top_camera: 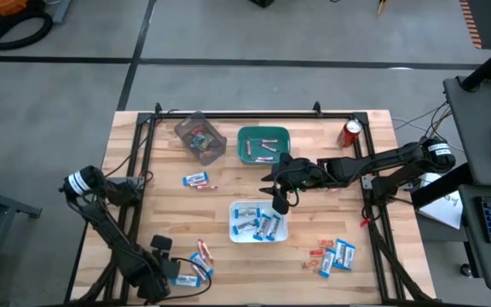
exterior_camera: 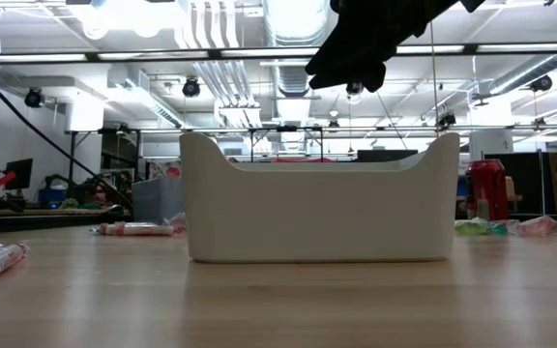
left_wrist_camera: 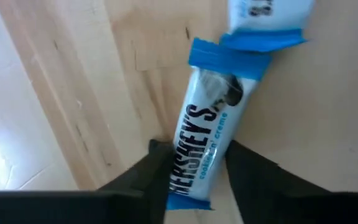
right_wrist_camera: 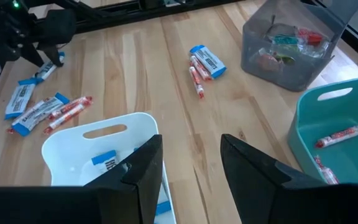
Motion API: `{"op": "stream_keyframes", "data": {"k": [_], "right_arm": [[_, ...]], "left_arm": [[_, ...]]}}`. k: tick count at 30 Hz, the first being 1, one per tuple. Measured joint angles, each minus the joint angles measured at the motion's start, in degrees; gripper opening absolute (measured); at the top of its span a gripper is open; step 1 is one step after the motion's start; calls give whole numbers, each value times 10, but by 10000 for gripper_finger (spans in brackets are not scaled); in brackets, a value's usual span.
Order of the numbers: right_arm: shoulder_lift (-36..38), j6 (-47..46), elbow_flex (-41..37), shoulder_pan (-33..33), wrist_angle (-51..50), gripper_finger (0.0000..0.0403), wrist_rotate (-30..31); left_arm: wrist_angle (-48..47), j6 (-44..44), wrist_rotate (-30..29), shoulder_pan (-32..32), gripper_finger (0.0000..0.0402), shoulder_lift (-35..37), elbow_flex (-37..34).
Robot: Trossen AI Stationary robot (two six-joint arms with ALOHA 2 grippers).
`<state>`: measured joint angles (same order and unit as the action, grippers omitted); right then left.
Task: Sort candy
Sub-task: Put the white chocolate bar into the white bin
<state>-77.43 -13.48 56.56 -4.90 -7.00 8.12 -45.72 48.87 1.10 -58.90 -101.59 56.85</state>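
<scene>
Pale wooden slats make up the surface (top_camera: pixel 228 256), framed by black rails, with grey floor around it in the high view. Candy lies in loose groups: a cluster at the lower left of that frame, another at the lower right (top_camera: pixel 332 255), a few pieces left of centre, and sorted pieces in the white bin (top_camera: pixel 259 222), the teal bin (top_camera: pixel 263 144) and the clear bin (top_camera: pixel 200 136).

The left tool (left_wrist_camera: pixel 190 171) sits low over the lower-left cluster. In its wrist view a blue-and-white packet (left_wrist_camera: pixel 205 143) runs lengthwise straight away from the tool, its near end lying between the two dark fingers (left_wrist_camera: pixel 157 168), which stand partly apart on either side of the wrapper; whether they press it yet cannot be told. The packet's long axis follows the tool's reach, so the fingers span its narrow width, which looks right for a pinch. A second packet (left_wrist_camera: pixel 263 18) overlaps its far end and may drag along.

The right tool (right_wrist_camera: pixel 190 171) hangs over the white bin's edge, fingers parted and holding nothing.

The left wrist view best shows the packet's alignment. The low view shows the white bin's wall but neither the left tool nor its packet.
</scene>
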Motion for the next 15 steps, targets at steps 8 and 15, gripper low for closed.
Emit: {"op": "stream_keyframes", "data": {"k": [8, 15], "right_arm": [[0, 1, 0, -2, 0, 155, 0], [0, 7, 0, -5, 0, 153, 0]], "left_arm": [[-14, 5, -9, 0, 42, 26, -4], [-23, 26, -67, 0, 35, 74, 8]]}}
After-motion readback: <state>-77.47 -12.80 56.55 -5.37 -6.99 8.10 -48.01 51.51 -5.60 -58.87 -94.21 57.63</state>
